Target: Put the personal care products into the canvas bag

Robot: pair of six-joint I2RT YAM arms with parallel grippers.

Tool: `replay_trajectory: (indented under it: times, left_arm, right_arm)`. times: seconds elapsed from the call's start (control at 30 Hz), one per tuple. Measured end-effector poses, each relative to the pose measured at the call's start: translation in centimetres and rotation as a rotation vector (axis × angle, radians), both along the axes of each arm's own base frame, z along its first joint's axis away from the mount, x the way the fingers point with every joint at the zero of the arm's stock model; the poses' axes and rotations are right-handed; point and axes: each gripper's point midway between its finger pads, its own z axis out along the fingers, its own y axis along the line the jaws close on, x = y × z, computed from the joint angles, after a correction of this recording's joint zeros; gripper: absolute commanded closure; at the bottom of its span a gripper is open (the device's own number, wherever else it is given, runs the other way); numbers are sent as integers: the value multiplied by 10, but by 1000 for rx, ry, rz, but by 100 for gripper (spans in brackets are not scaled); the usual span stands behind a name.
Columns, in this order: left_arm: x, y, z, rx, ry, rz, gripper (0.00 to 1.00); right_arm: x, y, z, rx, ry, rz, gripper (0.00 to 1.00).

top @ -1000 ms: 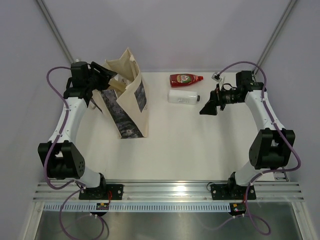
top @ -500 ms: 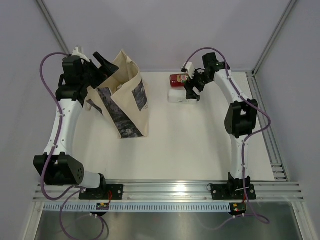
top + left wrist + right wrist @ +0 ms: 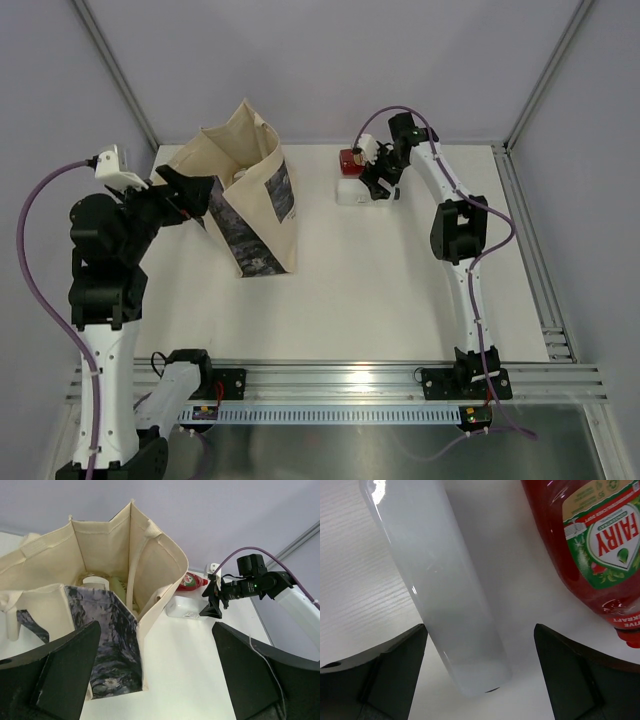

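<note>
There is 1 canvas bag (image 3: pixel 252 205). Outside it, on the table (image 3: pixel 380 280) to the bag's right, lie 2 bottles side by side: 1 red bottle (image 3: pixel 590 545) and 1 white bottle (image 3: pixel 440 580). Inside the bag, the left wrist view shows 2 more products, 1 white cap (image 3: pixel 95 580) and 1 pale green bottle (image 3: pixel 118 589); anything deeper is hidden. That makes 4 products in sight, 2 in the bag and 2 beside it.

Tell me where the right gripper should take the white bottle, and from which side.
Mid-body, from above. The white bottle lies flat on the table, so its long sides are exposed; close the right gripper across its narrow width. The red Fairy bottle lies alongside, apart, probably leaving a finger room.
</note>
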Motion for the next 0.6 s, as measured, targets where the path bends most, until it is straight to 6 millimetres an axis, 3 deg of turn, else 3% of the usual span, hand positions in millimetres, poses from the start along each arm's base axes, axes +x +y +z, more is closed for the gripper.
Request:
replay_trajectory:
  times: [0.23,0.3,0.43,0.5,0.6]
  left_arm:
    - [-11,2,-47,-18,85,22,1]
    - [-10,2,-54,-27,108,24,1]
    - [-9,2,-57,-37,119,24,1]
    - [-9,1,-57,-45,115,25,1]
    - [-11,0,-63,-59,120,25,1]
  right_arm:
    - [-25,-2,-40,-56,105,31,23]
    - [-29,-1,-43,-67,112,43,43]
    - [-32,3,-44,-64,121,37,70]
    - [-35,5,-44,-48,124,26,100]
    - [-54,6,-43,1,179,-28,100]
